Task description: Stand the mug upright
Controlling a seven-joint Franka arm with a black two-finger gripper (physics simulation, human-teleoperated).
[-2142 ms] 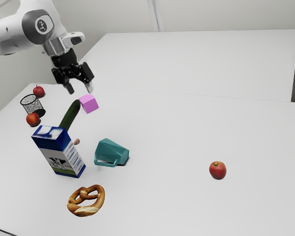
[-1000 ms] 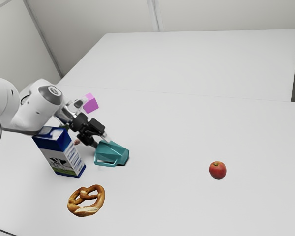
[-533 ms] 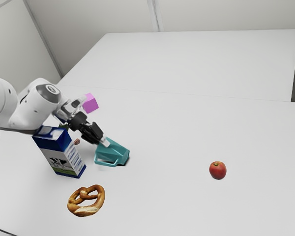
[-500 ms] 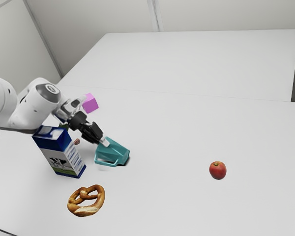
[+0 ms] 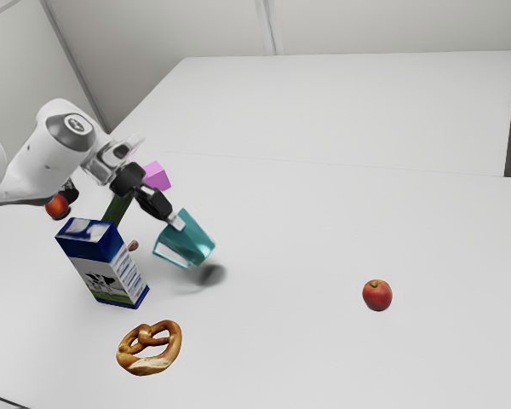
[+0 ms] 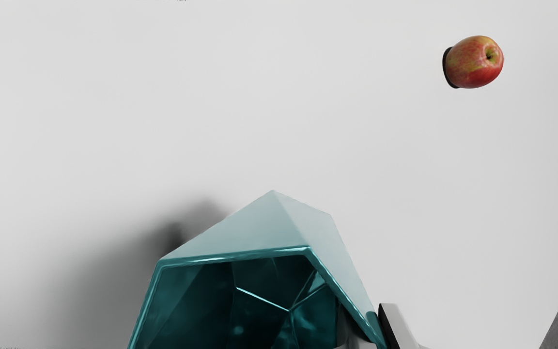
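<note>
Two fingers point(image 6: 395, 325) pinch the tilted, airborne mug point(image 5: 187, 242) astride its rim point(image 6: 235, 256), a sensible hold; it looks light and stiff, though smooth enough to slip or pivot

A white robot arm point(image 5: 49, 160) enters from the exterior view's left and reaches toward the exterior view's right. It bends at a rounded joint, and its wrist point(image 5: 109, 160) slopes downward. The black gripper point(image 5: 178, 222) is raised, tilted down toward the exterior view's right. In the wrist view, its two fingers point(image 6: 396, 324) stand close together, pinching.
</note>
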